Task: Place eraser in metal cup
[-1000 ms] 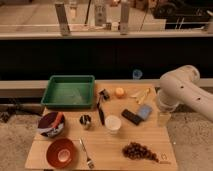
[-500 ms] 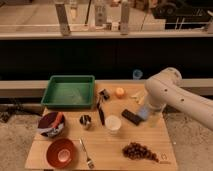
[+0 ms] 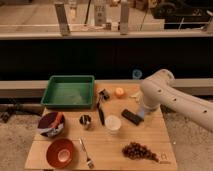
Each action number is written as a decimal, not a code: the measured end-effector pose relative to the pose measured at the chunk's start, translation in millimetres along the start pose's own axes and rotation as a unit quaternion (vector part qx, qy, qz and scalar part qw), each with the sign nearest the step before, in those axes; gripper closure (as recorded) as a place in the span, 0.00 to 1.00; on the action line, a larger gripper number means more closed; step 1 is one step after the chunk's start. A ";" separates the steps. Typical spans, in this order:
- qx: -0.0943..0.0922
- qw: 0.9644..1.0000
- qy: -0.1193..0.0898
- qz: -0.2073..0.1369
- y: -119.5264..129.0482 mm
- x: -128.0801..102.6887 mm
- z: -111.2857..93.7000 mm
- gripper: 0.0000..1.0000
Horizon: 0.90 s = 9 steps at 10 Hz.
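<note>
Eraser (image 3: 132, 116) lies flat just right of the white cup (image 3: 113, 123), long axis slanting. The gripper (image 3: 144, 108), wide open and empty, hangs further right of that cup. The metal cup (image 3: 85, 120) stands left of it.

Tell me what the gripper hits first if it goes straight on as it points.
The gripper, pointing down over the table, would likely meet the blue-grey flat piece first, right beside the eraser; depth is unclear, so it might land on the eraser instead.
</note>
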<state>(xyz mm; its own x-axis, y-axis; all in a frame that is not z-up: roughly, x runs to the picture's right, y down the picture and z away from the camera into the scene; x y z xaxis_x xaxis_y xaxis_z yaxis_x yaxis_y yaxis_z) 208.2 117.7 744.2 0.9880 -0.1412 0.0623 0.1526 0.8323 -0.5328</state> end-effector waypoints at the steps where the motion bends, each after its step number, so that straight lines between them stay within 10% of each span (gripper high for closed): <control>1: 0.000 1.000 -0.003 -0.002 -1.2 0.9 3.6 0.20; 9: -0.006 0.999 -0.023 -0.043 -16.3 -10.3 30.0 0.20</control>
<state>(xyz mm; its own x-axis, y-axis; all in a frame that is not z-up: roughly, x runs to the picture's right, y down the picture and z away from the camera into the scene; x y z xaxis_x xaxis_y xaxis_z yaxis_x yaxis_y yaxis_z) 196.3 121.7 777.5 0.9714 -0.1863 0.1469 0.2365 0.8114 -0.5345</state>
